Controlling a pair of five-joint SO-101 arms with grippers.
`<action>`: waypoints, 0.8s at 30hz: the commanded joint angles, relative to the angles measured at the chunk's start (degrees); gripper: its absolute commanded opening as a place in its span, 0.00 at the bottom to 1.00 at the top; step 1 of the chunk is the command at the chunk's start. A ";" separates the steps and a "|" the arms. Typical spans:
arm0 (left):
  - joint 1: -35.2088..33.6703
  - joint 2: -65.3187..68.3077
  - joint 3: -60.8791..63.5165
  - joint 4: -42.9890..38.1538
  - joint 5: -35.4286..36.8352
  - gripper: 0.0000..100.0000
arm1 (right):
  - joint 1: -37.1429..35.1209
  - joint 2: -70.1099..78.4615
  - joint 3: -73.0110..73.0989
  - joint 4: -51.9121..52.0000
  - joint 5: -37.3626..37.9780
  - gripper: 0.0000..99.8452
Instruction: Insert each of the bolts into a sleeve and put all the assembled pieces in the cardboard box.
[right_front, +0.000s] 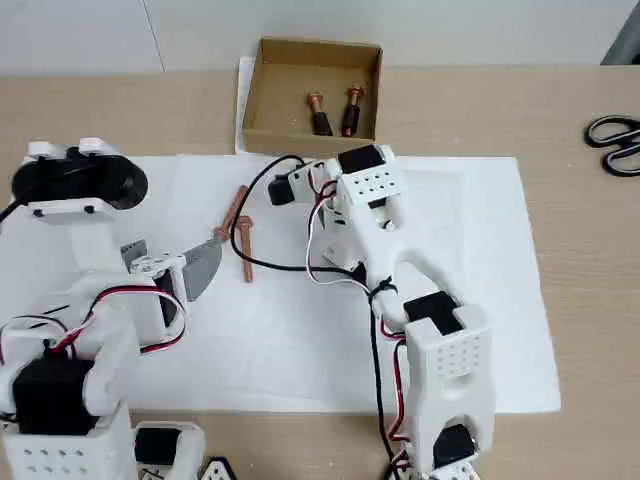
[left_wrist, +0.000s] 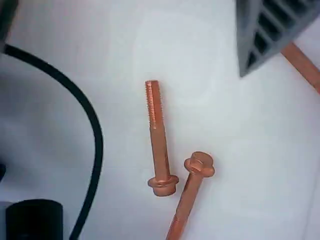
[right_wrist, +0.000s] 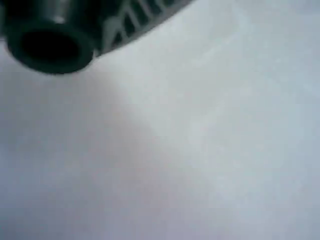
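My left end effector (right_front: 197, 260) sits open on the white sheet (right_front: 470, 340), one grey finger (left_wrist: 270, 30) just beside two loose copper bolts (left_wrist: 159, 142) (left_wrist: 192, 192), which lie close together with their heads nearly touching. My right end effector (right_front: 296, 184) grips a black sleeve (right_wrist: 49, 46) just above the sheet, near the cardboard box (right_front: 262, 95). Two assembled pieces (right_front: 318, 112) (right_front: 351, 110) lie side by side inside the box. Scissors (right_front: 614, 142) rest at the desk (right_front: 520, 100) edge.
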 joint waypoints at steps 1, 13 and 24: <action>-0.35 -0.70 -0.22 -0.97 0.18 0.29 | 0.66 -1.45 -1.14 0.66 -1.23 0.12; -0.35 -0.70 -0.22 -0.88 0.18 0.29 | 0.75 3.65 -1.14 0.84 -1.14 0.12; -0.35 -0.70 -0.22 -0.62 0.18 0.29 | 1.27 3.21 -1.23 -0.04 -1.32 0.00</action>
